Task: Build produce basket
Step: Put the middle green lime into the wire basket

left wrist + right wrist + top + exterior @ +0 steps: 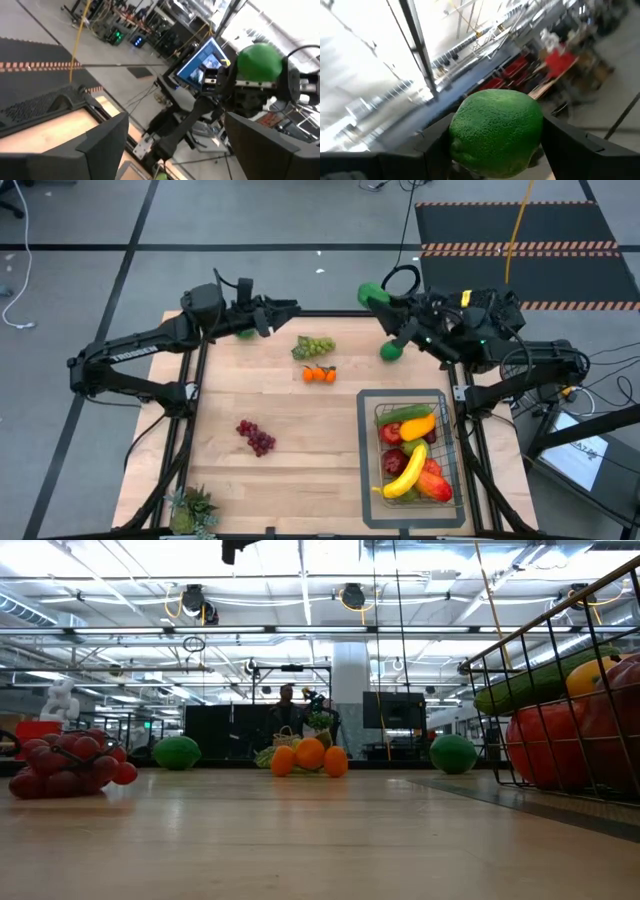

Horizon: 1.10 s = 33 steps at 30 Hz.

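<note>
My right gripper (378, 300) is shut on a green lime (496, 132), high over the table's far edge. My left gripper (288, 308) stands open and level over the far left of the table, nothing between its fingers (100, 145). It points toward the right gripper and its lime (259, 62). Loose on the wood lie another lime (390, 351), a third lime (245, 333) under the left arm, green grapes (314, 347), oranges (319, 374) and red grapes (256, 437). The wire basket (452, 442) at the near right holds a banana, a cucumber and red fruit. My right gripper pinches the lime between its two fingers, one on each of its opposite sides (457, 137). The fingers come about level from the table's right side. The lime is lifted clear, well above the table.
The basket stands on a flat grey tray (368, 480). A spiky potted plant (192, 508) sits at the near left corner. Bare wood lies between the red grapes and the tray. In the low view a person (288, 700) shows far behind the table.
</note>
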Each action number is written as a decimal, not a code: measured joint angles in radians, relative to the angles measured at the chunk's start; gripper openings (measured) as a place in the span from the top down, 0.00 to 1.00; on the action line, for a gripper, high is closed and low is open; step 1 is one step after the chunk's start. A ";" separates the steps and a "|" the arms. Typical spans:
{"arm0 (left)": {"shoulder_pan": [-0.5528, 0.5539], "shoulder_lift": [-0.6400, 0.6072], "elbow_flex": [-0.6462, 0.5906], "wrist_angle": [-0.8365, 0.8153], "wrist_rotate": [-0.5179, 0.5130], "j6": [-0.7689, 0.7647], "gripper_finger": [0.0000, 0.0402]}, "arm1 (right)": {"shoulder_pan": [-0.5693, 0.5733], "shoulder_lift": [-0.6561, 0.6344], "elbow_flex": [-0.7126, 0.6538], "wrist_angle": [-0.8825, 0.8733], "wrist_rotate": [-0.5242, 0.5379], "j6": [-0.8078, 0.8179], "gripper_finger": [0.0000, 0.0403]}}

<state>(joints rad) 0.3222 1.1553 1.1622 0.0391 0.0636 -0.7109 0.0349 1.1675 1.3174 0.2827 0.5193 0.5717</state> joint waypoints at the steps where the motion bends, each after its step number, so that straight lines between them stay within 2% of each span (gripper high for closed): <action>1: 0.000 0.000 0.000 -0.006 0.010 0.000 0.20 | 0.000 -0.001 0.000 -0.003 -0.001 0.051 0.37; 8: -0.009 0.000 0.000 -0.090 0.030 0.013 0.23 | 0.000 -0.001 0.000 -0.007 -0.059 0.362 0.37; 12: -0.011 0.000 0.000 -0.150 0.044 0.037 0.23 | 0.000 -0.001 0.000 -0.008 -0.058 0.472 0.37; 15: -0.011 0.000 0.000 -0.175 0.069 0.032 0.23 | 0.000 -0.001 0.000 -0.008 -0.053 0.492 0.37; 22: -0.042 0.000 0.000 -0.187 0.146 0.027 0.23 | 0.000 -0.001 0.000 -0.008 -0.056 0.243 0.37; 28: -0.092 0.000 0.000 -0.186 0.153 0.021 0.23 | 0.000 -0.005 -0.001 -0.010 -0.102 -0.022 0.37; 33: -0.115 0.000 0.000 -0.186 0.153 0.025 0.23 | 0.000 -0.005 -0.001 -0.018 -0.106 -0.153 0.37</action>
<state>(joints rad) 0.2070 1.1553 1.1622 -0.1467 0.2169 -0.6857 0.0348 1.1629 1.3163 0.2651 0.4133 0.4183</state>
